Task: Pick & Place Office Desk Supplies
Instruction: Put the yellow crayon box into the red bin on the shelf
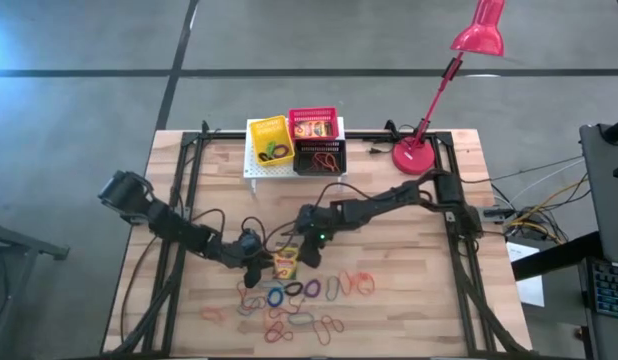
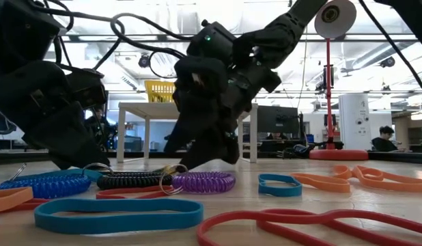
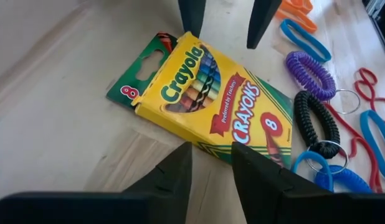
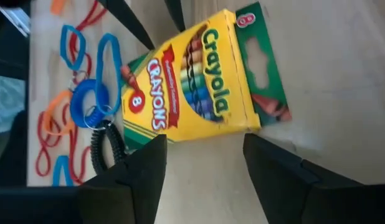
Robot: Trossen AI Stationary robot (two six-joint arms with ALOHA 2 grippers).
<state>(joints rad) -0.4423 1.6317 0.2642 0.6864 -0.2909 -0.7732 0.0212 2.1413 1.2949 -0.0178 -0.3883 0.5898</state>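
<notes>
A yellow-green Crayola crayon box (image 1: 285, 265) (image 3: 211, 99) (image 4: 192, 81) lies flat on the wooden table. My left gripper (image 1: 259, 262) (image 3: 211, 149) is open at one long edge of the box. My right gripper (image 1: 311, 248) (image 4: 205, 140) is open at the opposite long edge and faces the left one. Both grippers are low over the table. Coloured elastic loops (image 1: 299, 310) and purple (image 3: 311, 71), black (image 3: 314, 121) and blue (image 2: 47, 184) coil bands lie on the table just nearer than the box. My left gripper has its fingertips (image 3: 186, 152) right at the box's long edge (image 3: 202, 144); I cannot tell whether they touch it. My right gripper has its fingertips (image 4: 158, 146) beside the other long edge (image 4: 199, 132), and I cannot tell whether they touch it either.
At the table's far edge a yellow basket (image 1: 270, 140), a red basket (image 1: 314, 127) holding a crayon box, and a black basket (image 1: 319, 158) sit on a white stand. The red desk lamp's base (image 1: 417, 155) stands to their right. Bare wood lies left of the box.
</notes>
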